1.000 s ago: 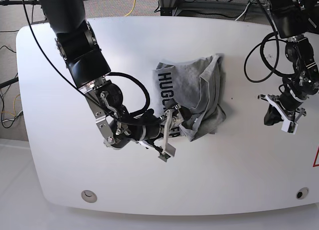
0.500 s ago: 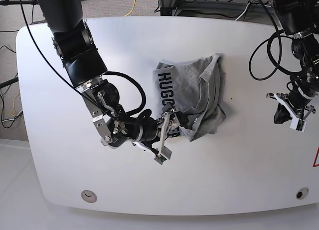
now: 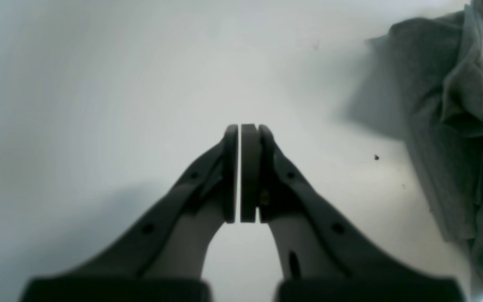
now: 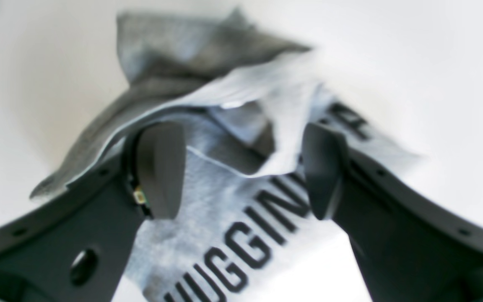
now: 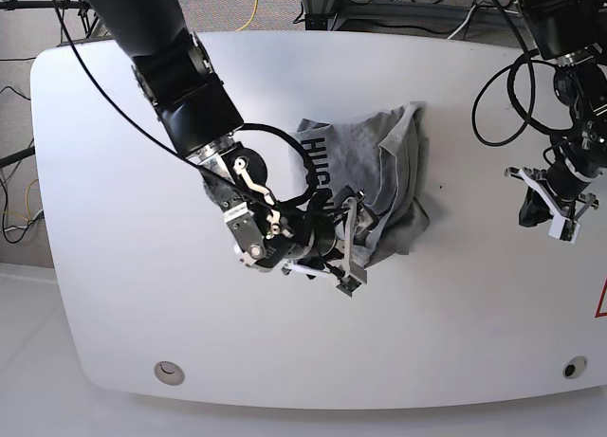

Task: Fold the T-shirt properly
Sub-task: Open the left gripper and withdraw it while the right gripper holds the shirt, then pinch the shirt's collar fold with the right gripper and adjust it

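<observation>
Base view, crumpled T-shirt (image 5: 389, 176) on table (image 5: 114, 153), right tool (image 5: 353, 243) over it

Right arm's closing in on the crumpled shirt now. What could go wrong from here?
The right gripper, jaws open, straddles several overlapping layers of the T-shirt; closing here may pinch more than one layer and drag the whole bundle. The left gripper is shut, off to the side, so nothing pins the cloth against sliding on the table.

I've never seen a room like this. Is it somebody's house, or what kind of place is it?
Probably a robot lab, not a house. Two black robot arms work over a big white table, cables trail across the carpet behind it, and a crumpled grey T-shirt lies there for folding practice.
</observation>
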`<action>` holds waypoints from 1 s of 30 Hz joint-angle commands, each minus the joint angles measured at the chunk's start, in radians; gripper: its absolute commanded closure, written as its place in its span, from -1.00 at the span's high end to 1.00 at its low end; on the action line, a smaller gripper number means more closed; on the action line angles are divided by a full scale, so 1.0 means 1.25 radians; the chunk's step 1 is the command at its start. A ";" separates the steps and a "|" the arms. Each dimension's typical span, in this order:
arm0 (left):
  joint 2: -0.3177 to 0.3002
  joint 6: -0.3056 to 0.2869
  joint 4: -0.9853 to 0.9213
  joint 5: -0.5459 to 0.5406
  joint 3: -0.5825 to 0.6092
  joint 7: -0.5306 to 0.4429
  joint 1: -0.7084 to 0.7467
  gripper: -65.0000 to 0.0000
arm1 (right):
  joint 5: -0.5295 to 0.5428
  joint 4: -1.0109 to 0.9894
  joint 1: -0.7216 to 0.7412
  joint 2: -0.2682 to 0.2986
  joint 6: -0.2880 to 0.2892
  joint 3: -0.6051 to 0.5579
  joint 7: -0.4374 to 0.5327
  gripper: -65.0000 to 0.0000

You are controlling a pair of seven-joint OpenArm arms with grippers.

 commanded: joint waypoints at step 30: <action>-0.013 -0.001 0.011 -0.015 -0.006 -0.023 -0.014 -1.00 | -0.065 -0.052 0.026 -0.047 0.036 0.008 0.076 -1.00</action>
